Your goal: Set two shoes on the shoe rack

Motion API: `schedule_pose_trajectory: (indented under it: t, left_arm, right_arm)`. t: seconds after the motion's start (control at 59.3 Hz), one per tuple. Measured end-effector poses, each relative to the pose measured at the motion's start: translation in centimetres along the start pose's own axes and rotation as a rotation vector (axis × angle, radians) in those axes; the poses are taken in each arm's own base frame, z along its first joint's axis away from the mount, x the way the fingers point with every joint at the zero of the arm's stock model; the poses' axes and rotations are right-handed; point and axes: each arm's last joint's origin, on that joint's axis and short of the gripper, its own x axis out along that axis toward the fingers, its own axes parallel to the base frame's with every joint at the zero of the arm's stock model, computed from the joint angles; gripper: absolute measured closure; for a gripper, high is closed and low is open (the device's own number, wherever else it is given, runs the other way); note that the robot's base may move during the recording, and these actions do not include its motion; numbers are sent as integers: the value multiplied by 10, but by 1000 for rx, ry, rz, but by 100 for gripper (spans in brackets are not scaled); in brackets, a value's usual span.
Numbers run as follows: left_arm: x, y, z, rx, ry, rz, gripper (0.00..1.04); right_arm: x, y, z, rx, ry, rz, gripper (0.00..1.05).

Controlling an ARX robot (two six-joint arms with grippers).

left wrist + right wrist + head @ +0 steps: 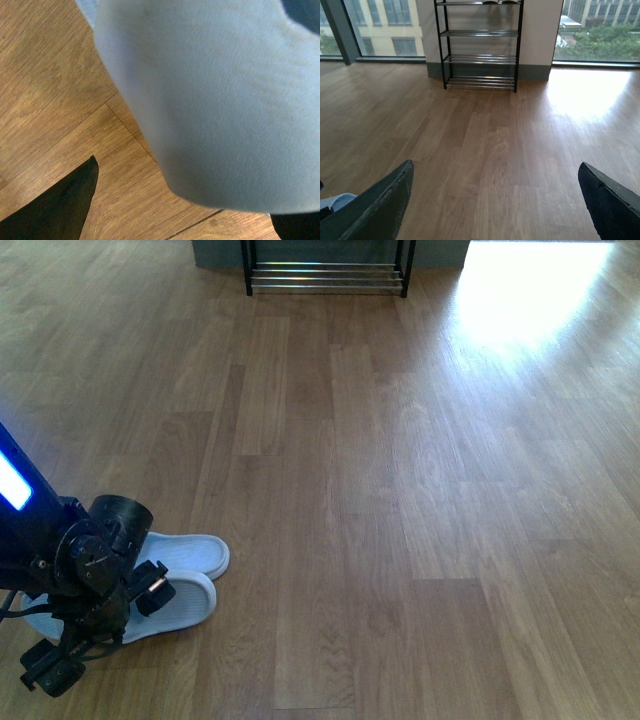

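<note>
Wood-plank floor (400, 490): sound, with a bright glare patch (525, 290) at the far right. Pale wall (540, 30) with grey skirting (532, 72) stands between 2 windows (365, 50). Building (395, 15) and trees (610, 35) visible outside.

We note daylight entering through the windows (600, 30) at the far wall. It lays an overexposed glare patch on the wood floor (530, 290) at far right; the near left is dimmer, with only soft shadows. In the left wrist view the pale blue slide (215, 100) is too close and out of focus. A blue strip glows on the left arm (14, 483).
</note>
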Motion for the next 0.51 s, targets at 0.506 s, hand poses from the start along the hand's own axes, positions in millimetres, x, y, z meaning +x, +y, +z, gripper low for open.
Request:
schedule_pose_trajectory:
  t: [0.506]
  left_arm:
    - [17, 10, 9, 18, -35, 81, 16]
  right_arm:
    - [0, 0, 0, 0, 0, 0, 9]
